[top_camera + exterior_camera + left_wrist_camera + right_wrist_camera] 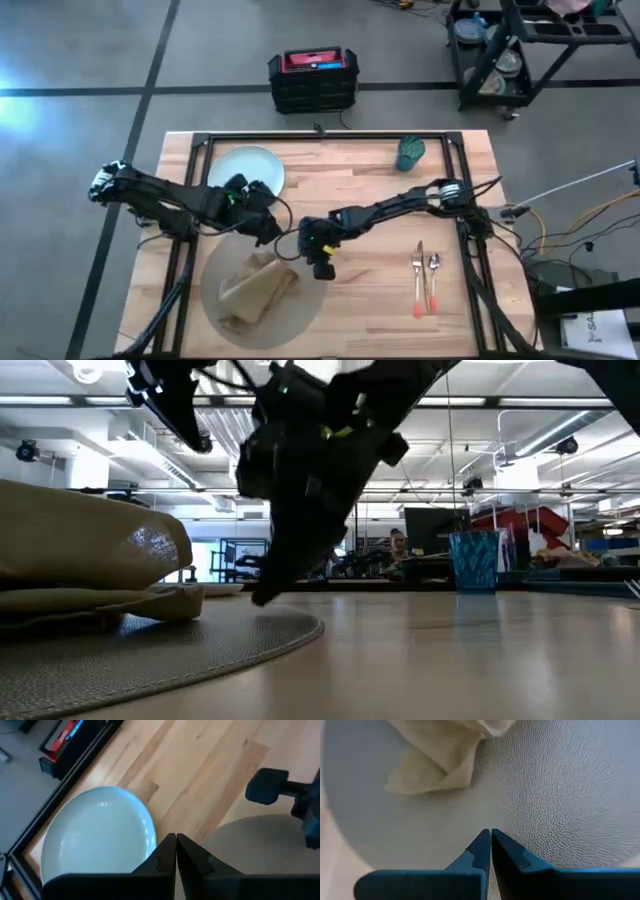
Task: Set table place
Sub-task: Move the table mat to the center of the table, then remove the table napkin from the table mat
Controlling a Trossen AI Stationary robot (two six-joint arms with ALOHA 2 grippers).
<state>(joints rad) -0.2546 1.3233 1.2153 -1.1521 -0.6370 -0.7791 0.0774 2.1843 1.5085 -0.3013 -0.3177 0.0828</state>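
A round tan mat [262, 300] lies at the table's near left, and a crumpled brown napkin [258, 290] rests on it. The pale blue-green plate [246, 168] sits flat at the far left. A teal cup [410, 153] stands at the far right. The orange-handled fork and spoon [425, 280] lie side by side at the near right. My right gripper [322, 268] is shut, its fingers pointing down over the mat's far right part. My left gripper [270, 236] is shut and hovers between plate and mat, holding nothing. My right gripper's shut fingers [482, 845] point down at the mat's far right part [545, 795], beside the napkin [440, 755]. In the low view their tip [262, 598] reaches down to the mat's surface. I cannot tell whether it touches.
A black rail frame [320, 137] runs round the tabletop. On the floor beyond the far edge stands a black crate [313, 78], and a black cart [530, 50] is at the far right. Bare wood [370, 290] lies between the mat and the cutlery.
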